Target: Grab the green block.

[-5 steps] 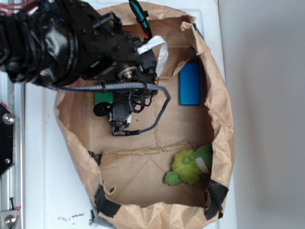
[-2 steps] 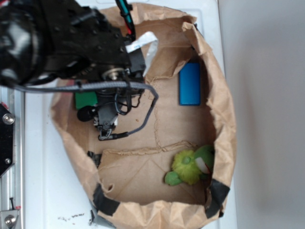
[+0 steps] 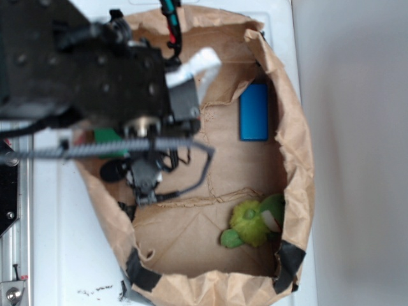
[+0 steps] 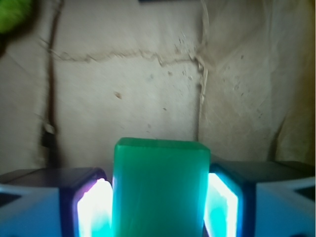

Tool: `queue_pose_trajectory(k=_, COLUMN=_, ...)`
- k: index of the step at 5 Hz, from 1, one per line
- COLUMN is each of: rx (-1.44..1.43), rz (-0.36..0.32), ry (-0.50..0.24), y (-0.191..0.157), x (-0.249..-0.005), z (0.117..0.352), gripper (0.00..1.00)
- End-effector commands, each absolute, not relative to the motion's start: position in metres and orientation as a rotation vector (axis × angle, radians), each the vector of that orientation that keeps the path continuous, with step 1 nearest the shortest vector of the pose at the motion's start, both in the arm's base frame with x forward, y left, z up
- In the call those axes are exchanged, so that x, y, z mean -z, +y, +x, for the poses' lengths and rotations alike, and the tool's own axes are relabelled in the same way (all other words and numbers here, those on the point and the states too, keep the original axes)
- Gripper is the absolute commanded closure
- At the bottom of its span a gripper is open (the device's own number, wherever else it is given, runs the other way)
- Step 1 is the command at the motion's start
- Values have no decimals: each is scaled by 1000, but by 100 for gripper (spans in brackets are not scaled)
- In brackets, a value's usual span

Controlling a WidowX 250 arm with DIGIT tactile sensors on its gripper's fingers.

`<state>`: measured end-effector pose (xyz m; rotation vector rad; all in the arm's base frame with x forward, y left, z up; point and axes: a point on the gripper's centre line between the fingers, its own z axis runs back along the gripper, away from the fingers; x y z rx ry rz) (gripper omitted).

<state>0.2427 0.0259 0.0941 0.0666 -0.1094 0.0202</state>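
Observation:
In the wrist view the green block (image 4: 159,190) stands between my two lit fingers (image 4: 94,207), which press on both its sides. My gripper (image 4: 159,202) is shut on it, above the brown paper floor. In the exterior view only a sliver of the green block (image 3: 107,135) shows under the big black arm (image 3: 89,70), at the bag's left wall. The arm hides only part of the gripper there.
A brown paper bag (image 3: 299,172), cut low, rings the work area on a white table. A blue block (image 3: 254,112) lies at the bag's upper right. A fuzzy yellow-green plush toy (image 3: 252,223) sits at its lower right. A grey cable (image 3: 191,182) loops under the arm.
The arm has moved left and come closer to the camera, looking larger and blurrier. The green block has gone left with it, from the bag's floor toward the left wall.

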Motion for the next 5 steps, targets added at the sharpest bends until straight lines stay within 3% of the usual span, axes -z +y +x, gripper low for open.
queue_pose_trajectory(k=1, rx=-100, rz=93, ry=-170, y=6, x=-160, z=273, gripper=100)
queue_pose_trajectory(k=3, rx=-107, rz=39, ry=-180, y=12, x=-192, z=271, gripper=100)
queue_pose_trajectory(k=5, rx=-91, rz=30, ry=-217, y=9, x=-197, z=268, gripper=100)
